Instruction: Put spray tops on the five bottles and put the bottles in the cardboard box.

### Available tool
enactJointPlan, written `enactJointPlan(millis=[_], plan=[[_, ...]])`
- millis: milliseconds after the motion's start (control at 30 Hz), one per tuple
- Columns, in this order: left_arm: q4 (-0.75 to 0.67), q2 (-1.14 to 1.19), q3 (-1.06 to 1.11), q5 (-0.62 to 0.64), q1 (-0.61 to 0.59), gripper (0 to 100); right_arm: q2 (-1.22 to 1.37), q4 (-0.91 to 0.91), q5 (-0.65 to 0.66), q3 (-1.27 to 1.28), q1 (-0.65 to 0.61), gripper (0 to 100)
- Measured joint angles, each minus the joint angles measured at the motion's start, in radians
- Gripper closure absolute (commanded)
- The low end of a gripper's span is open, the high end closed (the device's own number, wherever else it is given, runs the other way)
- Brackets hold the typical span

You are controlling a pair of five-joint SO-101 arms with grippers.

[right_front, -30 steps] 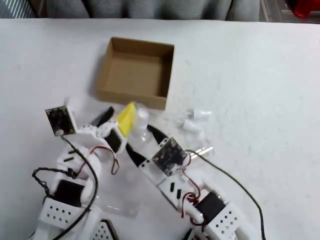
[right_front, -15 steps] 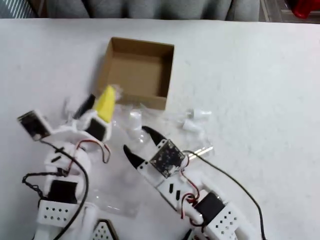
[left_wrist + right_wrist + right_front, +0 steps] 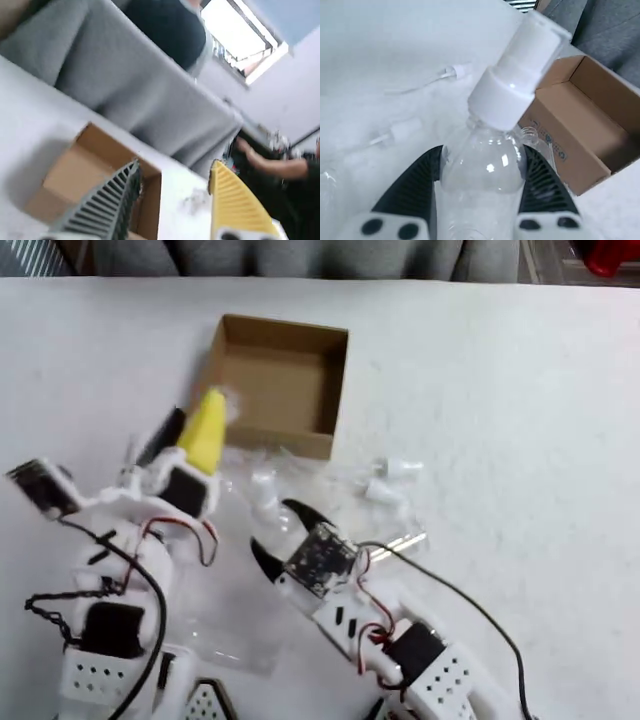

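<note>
Fingers of the left claw [image 3: 195, 410] [image 3: 175, 167], one yellow and one dark grey, both ribbed, stand wide apart with nothing between them. The claw is over the left half of the tabletop [image 3: 520, 390], its tips pointing toward the far edge, just beside the near left corner of the cardboard box [image 3: 268, 440] [image 3: 70, 172] [image 3: 560, 160]. That box is a shallow, open-topped brown square, set left of the middle and closer to the far edge than to the near one. Just before its near wall, about midway across the tabletop, the right claw [image 3: 272, 527] [image 3: 480, 167] has its two black fingers drawn in on the shoulders of a bottle [image 3: 270, 508] [image 3: 482, 165]. The bottle is clear plastic with a rounded shoulder, and a white spray top [image 3: 262, 480] [image 3: 517, 85] sits on its neck. Its long axis runs from the claw toward the box, top end leading. I cannot tell whether its base rests on the tabletop. A second bottle [image 3: 529, 134], clear and open-necked, lies between the held one and the box's near wall. Farther right, near the box's near right corner but apart from it, two loose spray tops [image 3: 398, 468] [image 3: 455, 72] lie on their sides on the tabletop, each trailing a thin clear tube.
</note>
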Motion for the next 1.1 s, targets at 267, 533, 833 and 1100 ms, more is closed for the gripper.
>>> enactJointPlan(millis=[267,533,833,1100], plan=[[0.061,0.0,-0.006,-0.08,0.123,78,0.155,0.003,0.0,-0.046,0.0,98.2],[0.061,0.0,0.077,-0.221,0.189,78,0.161,0.003,0.0,-0.049,0.021,98.2],[0.061,0.0,0.121,-0.242,0.187,78,0.161,-0.021,0.0,-0.049,0.068,98.2],[0.061,0.0,0.121,-0.242,0.187,78,0.163,-0.031,0.0,-0.049,0.1,98.2]])
